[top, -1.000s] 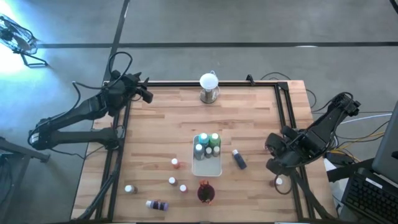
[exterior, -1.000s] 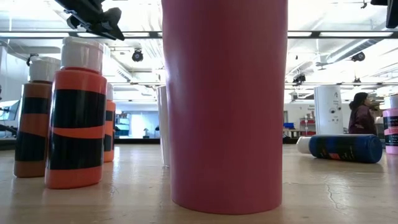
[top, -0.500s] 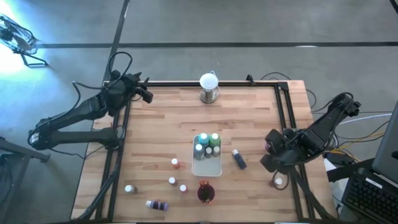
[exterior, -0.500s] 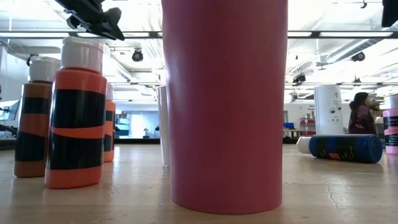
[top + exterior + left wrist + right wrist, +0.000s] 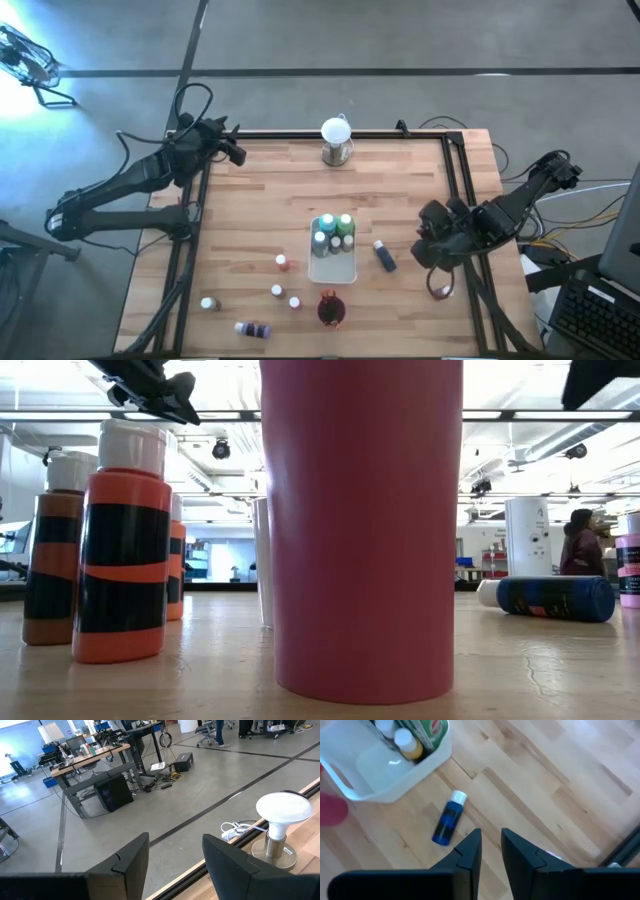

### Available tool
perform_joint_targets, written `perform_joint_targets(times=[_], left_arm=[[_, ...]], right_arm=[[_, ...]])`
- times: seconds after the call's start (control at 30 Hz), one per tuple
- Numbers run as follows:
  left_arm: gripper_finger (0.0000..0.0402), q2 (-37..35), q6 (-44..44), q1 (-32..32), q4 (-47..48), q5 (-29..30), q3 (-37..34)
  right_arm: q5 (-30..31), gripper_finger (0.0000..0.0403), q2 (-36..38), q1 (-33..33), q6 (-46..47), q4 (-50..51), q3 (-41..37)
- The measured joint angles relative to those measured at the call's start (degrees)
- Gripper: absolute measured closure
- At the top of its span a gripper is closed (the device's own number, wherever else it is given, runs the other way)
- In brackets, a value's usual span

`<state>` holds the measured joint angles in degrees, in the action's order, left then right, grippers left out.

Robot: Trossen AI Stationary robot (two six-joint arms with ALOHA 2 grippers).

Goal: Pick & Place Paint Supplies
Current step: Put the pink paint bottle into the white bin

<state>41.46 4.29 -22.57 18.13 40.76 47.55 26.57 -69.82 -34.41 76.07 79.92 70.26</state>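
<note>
The dark red cup is cut off at the low view's top.

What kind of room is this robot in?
Probably a big robot lab or workshop: a bare concrete floor, work desks with gear and cables, and a wooden table inside a metal frame.

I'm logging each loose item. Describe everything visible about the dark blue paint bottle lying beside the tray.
The dark blue paint bottle is a small plastic-looking bottle with a white cap and a dark label band. It lies on its side on the wooden table, just right of the white tray and apart from it. Only the table touches it. The right gripper hovers to its right.
</note>
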Motion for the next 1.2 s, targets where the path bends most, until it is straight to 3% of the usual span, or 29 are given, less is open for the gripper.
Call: perform_joint_targets(times=[0.4,0.87,1.2], left_arm=[[0.0211,0.01,0.0,0.0,-0.02,0.01,0.0],[0.0211,-0.01,0.0,-0.02,-0.02,0.01,0.0],[0.0211,0.01,0.0,0.0,0.0,-0.01,0.0]], right_arm=[[0.65,0.0283,0.0,1.75,-15.63,-13.46,0.0],[-2.23,0.0221,0.0,1.85,-16.52,-15.48,0.0],[-4.6,0.0208,0.0,2.35,-16.15,-15.72,0.0]])
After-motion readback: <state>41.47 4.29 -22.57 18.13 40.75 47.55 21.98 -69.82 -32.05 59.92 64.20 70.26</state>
